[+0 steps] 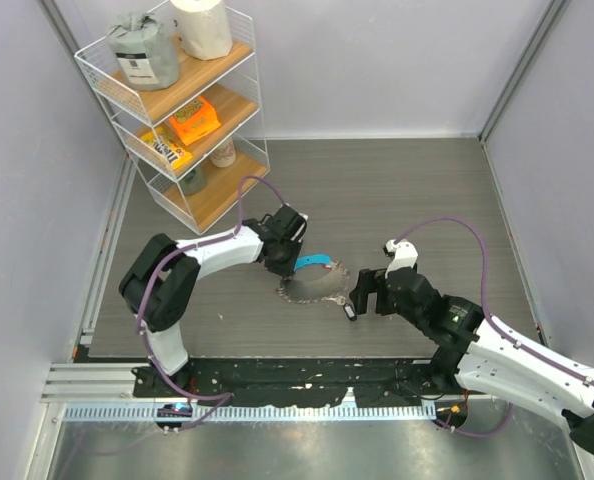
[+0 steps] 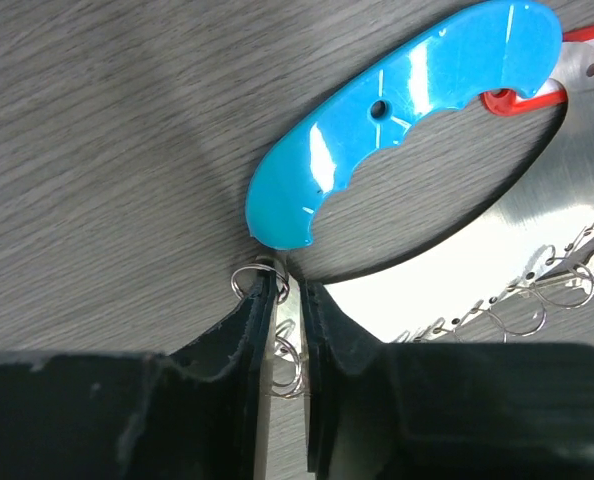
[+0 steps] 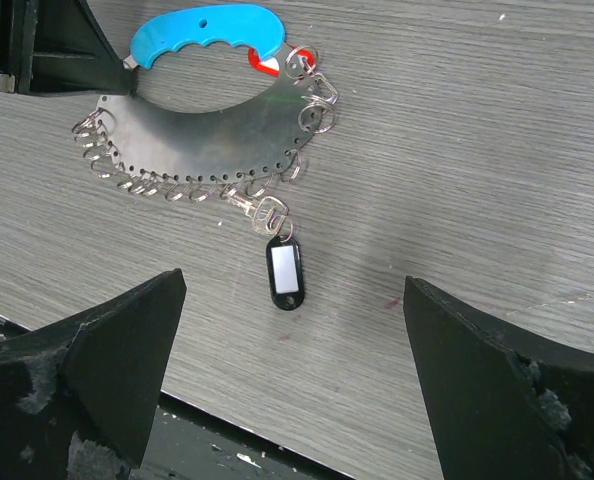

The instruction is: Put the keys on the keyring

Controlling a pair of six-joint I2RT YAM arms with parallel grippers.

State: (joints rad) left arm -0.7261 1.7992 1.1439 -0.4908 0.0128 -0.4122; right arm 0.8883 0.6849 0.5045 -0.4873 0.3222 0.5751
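The left end effector is slightly open around the metal end of the keyring, just under the tip of its blue tag. I judge this step is to hold the ring steady. Next, the right end effector, wide apart, must take the key with the black tag, which lies on the surface near it, beside the ring's edge.

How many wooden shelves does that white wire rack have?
3, stacked: top shelf under the grey bag, middle shelf under the orange box, bottom shelf nearest the table.
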